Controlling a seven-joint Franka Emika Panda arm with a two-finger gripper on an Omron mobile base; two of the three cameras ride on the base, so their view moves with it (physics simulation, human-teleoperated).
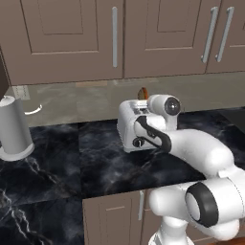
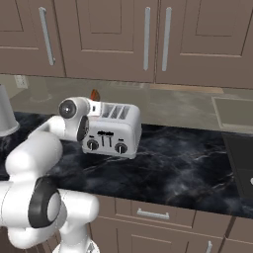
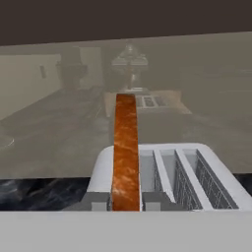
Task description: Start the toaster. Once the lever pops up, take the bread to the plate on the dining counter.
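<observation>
Bread (image 3: pixel 126 152) stands edge-on above toaster (image 3: pixel 197 172), clamped in the hand (image 3: pixel 126 203) at its base

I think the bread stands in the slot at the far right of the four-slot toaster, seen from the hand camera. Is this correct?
Not quite. The bread is held in the hand above the toaster, not in the far right slot. The hand view shows it: the three slots to the right of the slice are open, and the slice rises well above the toaster's top.
</observation>
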